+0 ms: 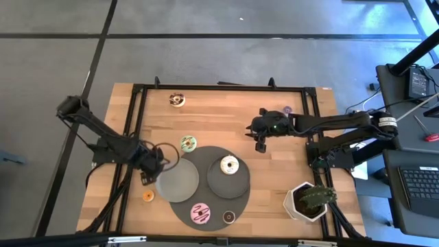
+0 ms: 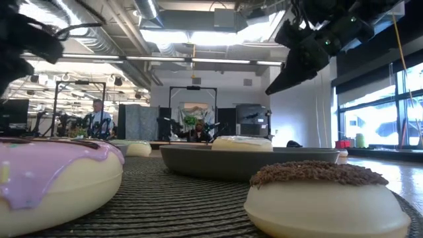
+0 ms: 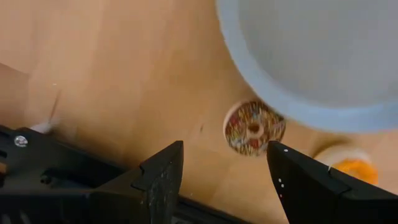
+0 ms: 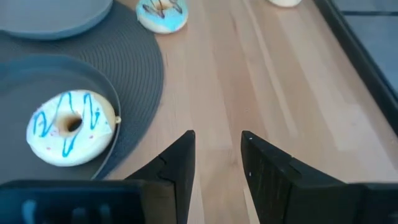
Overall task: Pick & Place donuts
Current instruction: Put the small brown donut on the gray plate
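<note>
Grey plates first: the darker plate (image 1: 218, 180) carries one cream donut (image 1: 229, 165); the lighter plate (image 1: 178, 182) beside it has nothing on it. So I judge one placement done, most left.

Off the plates but on the dark mat (image 1: 206, 206): a pink donut (image 1: 200, 214) and a small dark donut (image 1: 229, 217). On the bare wood surface (image 1: 226, 113): green donut (image 1: 188, 143) near the mat's edge, chocolate-and-white donut (image 1: 178, 100) at the far side, orange donut (image 1: 148, 196) near my left arm, purple donut (image 1: 287, 110) by my right arm.

My left gripper (image 3: 224, 171) hangs partly open and empty over the small sprinkled donut (image 3: 254, 127) just beside the light plate's rim. My right gripper (image 4: 217, 158) hovers above bare wood, fingers narrowly apart, holding nothing.
</note>
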You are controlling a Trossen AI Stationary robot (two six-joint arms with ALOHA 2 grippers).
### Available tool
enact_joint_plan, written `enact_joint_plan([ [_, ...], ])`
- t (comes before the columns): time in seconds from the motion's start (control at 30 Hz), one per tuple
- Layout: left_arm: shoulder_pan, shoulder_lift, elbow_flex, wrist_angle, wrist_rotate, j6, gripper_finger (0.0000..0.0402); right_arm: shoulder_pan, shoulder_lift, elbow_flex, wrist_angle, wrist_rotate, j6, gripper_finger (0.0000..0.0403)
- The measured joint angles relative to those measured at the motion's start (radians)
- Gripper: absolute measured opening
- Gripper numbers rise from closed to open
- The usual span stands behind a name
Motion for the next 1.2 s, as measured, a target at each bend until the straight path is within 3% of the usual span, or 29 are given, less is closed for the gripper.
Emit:
enact_joint_plan([
  [0.23, -0.102, 0.089, 0.0, 0.011, -0.022, -0.013, 0.0225, 0.0, 0.036, 0.0, 0.002, 0.0, -0.021, 0.0132],
  [0.6, -0.112, 0.196, 0.0, 0.096, -0.037, -0.03, 0.0223, 0.0, 0.042, 0.0, 0.017, 0.0, -0.023, 0.0132],
  [1.2, -0.11, 0.302, 0.0, 0.127, -0.033, -0.023, 0.013, 0.0, 0.042, 0.0, 0.016, 0.0, -0.027, 0.0132],
])
